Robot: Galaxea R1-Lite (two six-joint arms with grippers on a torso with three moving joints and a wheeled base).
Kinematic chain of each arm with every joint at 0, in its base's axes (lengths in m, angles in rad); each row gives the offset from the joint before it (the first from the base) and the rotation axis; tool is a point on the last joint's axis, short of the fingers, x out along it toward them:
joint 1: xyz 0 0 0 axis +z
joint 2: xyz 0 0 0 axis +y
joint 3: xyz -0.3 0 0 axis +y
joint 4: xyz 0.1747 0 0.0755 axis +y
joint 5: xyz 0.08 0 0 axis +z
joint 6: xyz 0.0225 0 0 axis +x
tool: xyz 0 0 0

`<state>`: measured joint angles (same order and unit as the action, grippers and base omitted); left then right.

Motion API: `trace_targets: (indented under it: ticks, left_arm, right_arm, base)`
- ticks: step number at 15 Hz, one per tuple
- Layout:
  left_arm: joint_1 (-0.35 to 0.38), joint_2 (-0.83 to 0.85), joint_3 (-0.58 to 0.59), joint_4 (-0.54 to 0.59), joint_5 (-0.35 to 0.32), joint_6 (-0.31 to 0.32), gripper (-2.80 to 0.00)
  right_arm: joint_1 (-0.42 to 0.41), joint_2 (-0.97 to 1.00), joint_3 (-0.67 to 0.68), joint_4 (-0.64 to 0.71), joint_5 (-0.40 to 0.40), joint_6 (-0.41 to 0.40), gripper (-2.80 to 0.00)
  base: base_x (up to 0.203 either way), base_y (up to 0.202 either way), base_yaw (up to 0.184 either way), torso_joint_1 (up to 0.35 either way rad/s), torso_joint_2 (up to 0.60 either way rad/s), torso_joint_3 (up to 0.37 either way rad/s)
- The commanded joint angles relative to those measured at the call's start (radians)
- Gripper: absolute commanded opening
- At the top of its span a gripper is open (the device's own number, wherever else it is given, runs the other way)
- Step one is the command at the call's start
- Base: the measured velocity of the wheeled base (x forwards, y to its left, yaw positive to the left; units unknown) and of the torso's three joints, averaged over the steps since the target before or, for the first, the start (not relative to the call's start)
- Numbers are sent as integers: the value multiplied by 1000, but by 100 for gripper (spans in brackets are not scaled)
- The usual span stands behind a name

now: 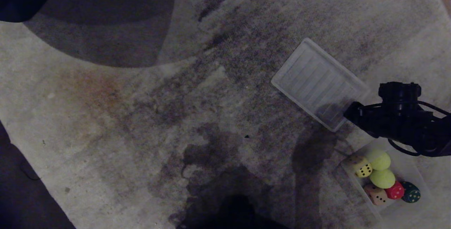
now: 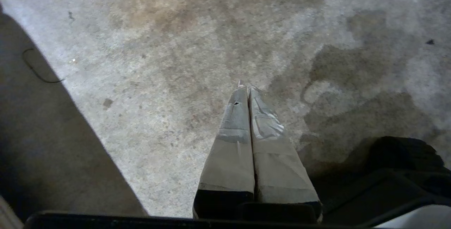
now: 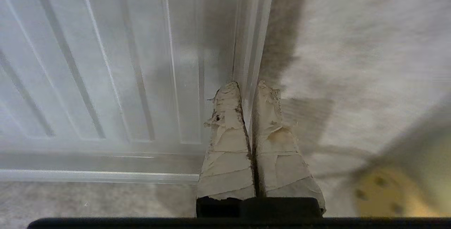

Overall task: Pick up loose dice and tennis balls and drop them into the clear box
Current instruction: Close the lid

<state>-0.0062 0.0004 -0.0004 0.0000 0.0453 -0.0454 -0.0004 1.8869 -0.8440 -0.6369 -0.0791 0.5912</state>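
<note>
Head view shows a pale, stained carpet [image 1: 116, 123] on the floor. Its left part holds only dark blotches and a brownish patch.

Going right, a flat ribbed tray [image 1: 317, 81] lies tilted on the carpet, toward the right edge. The right gripper [image 3: 249, 90] sits at the tray's near right corner. In the right wrist view its two taped fingers [image 3: 229, 144] are pressed close together, and the tray's raised rim runs in the thin slit between them (it looks pinched there). A blurry yellow die [image 3: 384, 193] shows off to one side in that view.

Just below the right arm, at the lower right of the head view, stands the clear box [image 1: 412, 171]. Everything is inside it. The yellow die [image 1: 363, 169] is at the left end, touching a tennis ball [image 1: 378, 159]. A second tennis ball [image 1: 382, 178] sits right under the first. Next come the peach die [image 1: 376, 194], the red die [image 1: 394, 191] and the dark green die [image 1: 411, 192], packed side by side.

The left gripper [image 2: 248, 88] only shows in the left wrist view. Its fingers are shut tight on nothing, hanging over bare carpet.
</note>
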Motion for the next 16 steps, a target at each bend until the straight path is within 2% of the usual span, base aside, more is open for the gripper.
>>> trace_targets:
  ticks: [1, 5, 8, 11, 14, 16]
  left_arm:
    - [0, 1, 2, 0, 1, -1, -280]
    - [0, 1, 2, 0, 1, -1, -280]
    - [0, 1, 2, 0, 1, -1, -280]
    - [0, 1, 2, 0, 1, -1, -280]
    - [0, 1, 2, 0, 1, -1, -280]
    - [0, 1, 2, 0, 1, -1, -280]
  right_arm:
    - [-1, -161, 61, 5, 5, -18, -280]
    - [-2, -478, 181, 161, 9, -101, -280]
    - [0, -735, 299, 297, 24, -204, -280]
    - [2, -940, 402, 425, 38, -249, -280]
    - [3, -1144, 453, 589, 39, -290, -280]
    - [3, -1285, 464, 709, 38, -347, -280]
  base:
    - [0, 0, 0, 0, 0, 0]
    - [0, 0, 0, 0, 0, 0]
    - [0, 0, 0, 0, 0, 0]
    - [0, 0, 0, 0, 0, 0]
    - [0, 0, 0, 0, 0, 0]
    - [0, 0, 0, 0, 0, 0]
